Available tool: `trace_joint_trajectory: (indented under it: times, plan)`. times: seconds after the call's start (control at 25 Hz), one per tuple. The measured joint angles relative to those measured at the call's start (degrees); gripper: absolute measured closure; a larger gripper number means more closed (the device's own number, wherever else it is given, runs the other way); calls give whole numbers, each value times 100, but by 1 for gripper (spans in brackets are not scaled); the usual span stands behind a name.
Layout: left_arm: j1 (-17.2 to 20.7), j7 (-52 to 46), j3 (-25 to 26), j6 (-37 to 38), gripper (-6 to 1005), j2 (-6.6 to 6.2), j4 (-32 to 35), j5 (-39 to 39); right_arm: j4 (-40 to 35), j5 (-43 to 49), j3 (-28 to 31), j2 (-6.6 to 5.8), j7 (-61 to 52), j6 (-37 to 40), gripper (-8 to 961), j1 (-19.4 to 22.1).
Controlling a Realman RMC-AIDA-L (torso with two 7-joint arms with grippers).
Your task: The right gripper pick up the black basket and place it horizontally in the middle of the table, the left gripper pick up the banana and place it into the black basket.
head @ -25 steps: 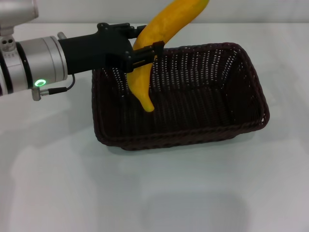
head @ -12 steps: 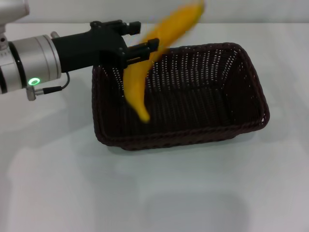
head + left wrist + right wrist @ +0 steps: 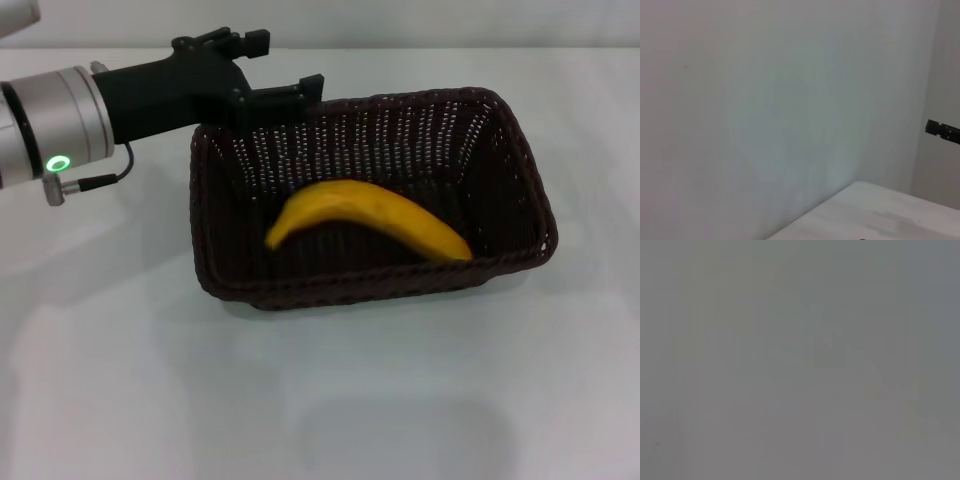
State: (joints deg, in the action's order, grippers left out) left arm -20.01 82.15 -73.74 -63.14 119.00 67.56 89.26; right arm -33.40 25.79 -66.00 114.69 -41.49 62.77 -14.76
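Yellow banana (image 3: 368, 217) lies flat inside the black basket (image 3: 520, 180) on the tabletop (image 3: 320, 400); left gripper (image 3: 285, 68), jaws wide and empty, hovers above the basket's rim, consistent with release.

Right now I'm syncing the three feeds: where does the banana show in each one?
Head view: the banana lies inside the black basket.
Left wrist view: not in it.
Right wrist view: not in it.
Shared landmark: the white table, also in the left wrist view.
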Motion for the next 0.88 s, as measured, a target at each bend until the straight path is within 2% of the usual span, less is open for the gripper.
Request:
trace_joint_trajectory:
  times: [0.2, 0.32, 0.6, 0.88]
  plan:
    - [160, 216, 13, 230, 111, 23, 2, 158, 0, 12, 1, 0, 0, 54, 215, -6]
    - [395, 749, -16, 409, 110, 39, 7, 633, 0, 15, 1, 0, 0, 87, 215, -4]
    - [1131, 3029, -282, 651, 110, 53, -151, 2903, 83, 5, 26, 0, 1, 238, 215, -15]
    - [1755, 5854, -1218, 1479, 111, 62, -258, 5274, 300, -27, 56, -2, 2, 447, 215, -59]
